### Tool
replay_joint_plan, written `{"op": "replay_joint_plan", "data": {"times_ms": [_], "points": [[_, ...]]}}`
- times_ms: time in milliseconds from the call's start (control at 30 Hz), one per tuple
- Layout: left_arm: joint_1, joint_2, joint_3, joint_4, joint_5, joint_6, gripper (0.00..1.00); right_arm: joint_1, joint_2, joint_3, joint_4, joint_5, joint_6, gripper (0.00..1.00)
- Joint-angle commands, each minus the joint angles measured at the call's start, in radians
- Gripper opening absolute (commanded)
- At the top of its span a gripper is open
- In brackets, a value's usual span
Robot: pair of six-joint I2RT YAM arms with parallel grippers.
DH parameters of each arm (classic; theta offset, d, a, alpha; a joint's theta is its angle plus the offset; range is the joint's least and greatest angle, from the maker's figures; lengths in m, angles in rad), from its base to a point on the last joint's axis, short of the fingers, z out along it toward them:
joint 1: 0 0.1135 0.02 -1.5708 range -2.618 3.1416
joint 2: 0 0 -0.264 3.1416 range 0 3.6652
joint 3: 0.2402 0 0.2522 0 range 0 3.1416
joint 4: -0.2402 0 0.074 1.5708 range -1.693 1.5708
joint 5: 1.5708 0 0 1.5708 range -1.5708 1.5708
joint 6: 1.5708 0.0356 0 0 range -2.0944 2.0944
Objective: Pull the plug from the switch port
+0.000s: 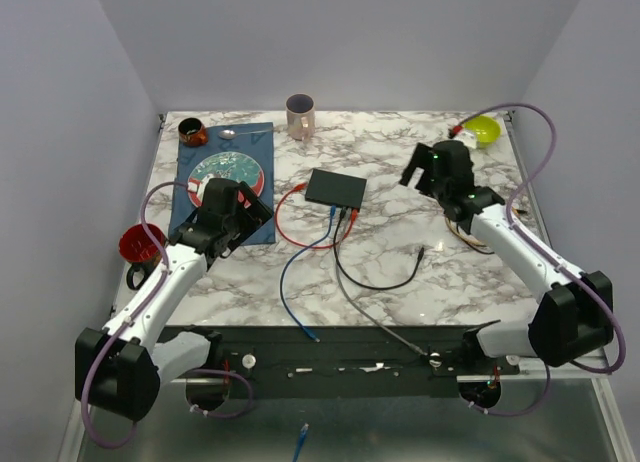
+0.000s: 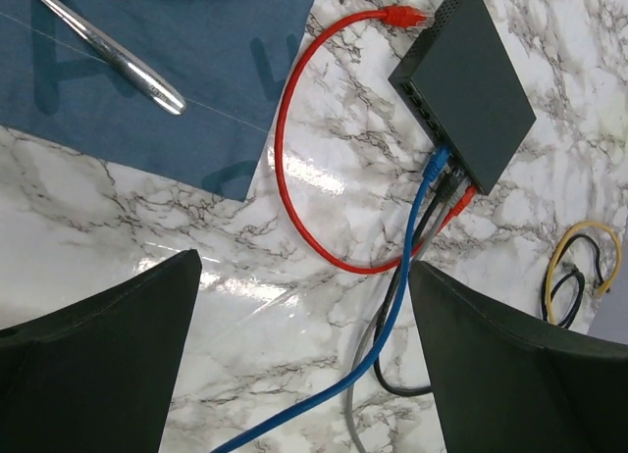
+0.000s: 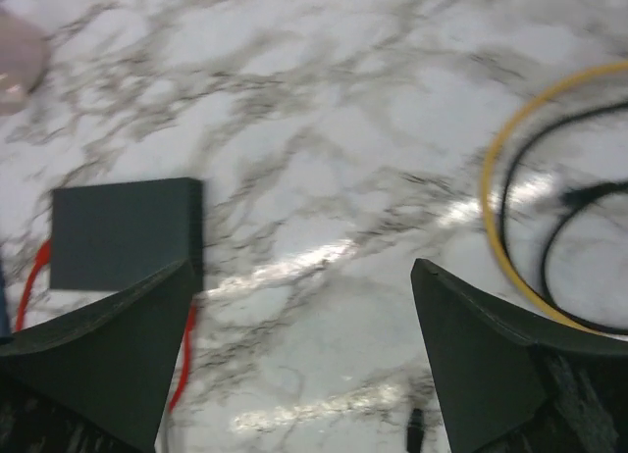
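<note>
The switch (image 1: pixel 336 188) is a flat black box lying mid-table; it also shows in the left wrist view (image 2: pixel 471 80) and the right wrist view (image 3: pixel 123 232). A blue plug (image 2: pixel 439 162), a dark plug (image 2: pixel 448 183) and a red plug (image 2: pixel 461 198) sit in its near-edge ports. The red cable loops round to a loose end (image 2: pixel 402 17) by the switch's corner. My left gripper (image 1: pixel 245 217) is open and empty, left of the switch above the cables (image 2: pixel 304 375). My right gripper (image 1: pixel 418 172) is open and empty, right of the switch (image 3: pixel 304 365).
A blue mat (image 1: pixel 225 222) with a plate (image 1: pixel 225 172) and spoon (image 2: pixel 108 51) lies at left. A pink mug (image 1: pixel 300 115), brown cup (image 1: pixel 192 132) and yellow bowl (image 1: pixel 484 130) stand at the back. A yellow-black cable coil (image 3: pixel 510 227) lies at right. A loose black cable end (image 1: pixel 421 252) lies mid-table.
</note>
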Motion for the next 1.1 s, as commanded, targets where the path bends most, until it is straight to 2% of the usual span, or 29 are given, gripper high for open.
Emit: {"op": "replay_joint_plan", "data": {"times_ms": [0,33,133,167,200,300,400,433,500,533,633,767,833,867,900,1067], "points": [[0.021,0.02,-0.029,0.077,0.133,0.0,0.99,0.183,0.02,0.059,0.145,0.138,-0.184,1.0],[0.019,0.009,-0.049,0.179,0.147,-0.003,0.99,0.184,0.026,0.039,0.166,0.114,-0.164,1.0],[-0.01,0.013,-0.067,0.261,0.103,0.0,0.95,0.174,0.072,-0.004,0.301,0.016,-0.09,1.0],[-0.02,0.03,-0.06,0.272,0.093,0.009,0.99,0.168,0.095,0.008,0.314,-0.045,-0.084,1.0],[-0.028,0.067,-0.051,0.29,0.095,0.041,0.99,0.166,0.119,0.028,0.319,-0.169,-0.082,1.0],[-0.065,0.128,-0.038,0.364,0.084,0.063,0.99,0.166,0.259,0.146,0.293,-0.401,-0.078,0.99],[-0.077,0.203,-0.009,0.445,0.133,0.066,0.99,0.166,0.374,0.241,0.296,-0.539,-0.052,0.66],[-0.077,0.228,0.003,0.465,0.156,0.065,0.99,0.166,0.402,0.267,0.288,-0.559,-0.046,0.47],[-0.077,0.292,0.023,0.502,0.201,0.068,0.99,0.166,0.469,0.344,0.238,-0.575,-0.029,0.31],[-0.076,0.312,0.026,0.551,0.21,0.062,0.99,0.164,0.491,0.367,0.225,-0.579,-0.029,0.19],[-0.07,0.377,0.014,0.667,0.211,0.04,0.99,0.164,0.564,0.435,0.19,-0.609,-0.027,0.11],[-0.067,0.483,0.02,0.787,0.257,-0.009,0.99,0.163,0.627,0.462,0.182,-0.649,-0.007,0.06],[-0.068,0.558,0.061,0.806,0.303,-0.017,0.98,0.163,0.656,0.465,0.182,-0.662,0.005,0.03],[-0.07,0.581,0.077,0.811,0.319,-0.018,0.92,0.163,0.667,0.465,0.181,-0.662,0.01,0.02],[-0.07,0.625,0.11,0.811,0.334,-0.018,0.9,0.163,0.675,0.464,0.184,-0.662,0.017,0.01],[-0.068,0.737,0.177,0.823,0.414,-0.082,0.92,0.163,0.719,0.465,0.182,-0.675,0.033,0.01]]}}
